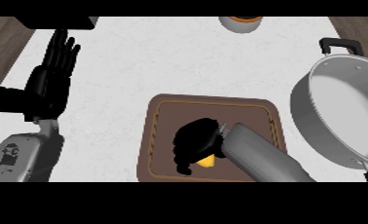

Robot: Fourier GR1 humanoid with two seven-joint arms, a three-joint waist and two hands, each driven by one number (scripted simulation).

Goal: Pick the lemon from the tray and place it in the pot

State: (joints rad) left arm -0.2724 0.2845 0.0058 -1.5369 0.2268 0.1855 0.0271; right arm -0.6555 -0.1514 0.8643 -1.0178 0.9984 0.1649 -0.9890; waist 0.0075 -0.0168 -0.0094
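Right hand (195, 142) over the tray (161, 121), fingers curled round the lemon (207, 160), left hand (52, 74) resting spread, fingers up, pot (316, 116) at right

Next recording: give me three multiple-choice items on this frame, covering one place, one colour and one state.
1. Where is the pot?
A) right of the tray
B) left of the tray
C) on the tray

2. What colour is the tray?
A) green
B) brown
C) white

3. What is the right robot hand doing?
A) resting open
B) reaching into the pot
C) curling round the lemon

Answers: 1 A, the pot stands at the view's right edge; 2 B, its rim and floor are brown; 3 C, yellow shows under the curled fingers over the tray.
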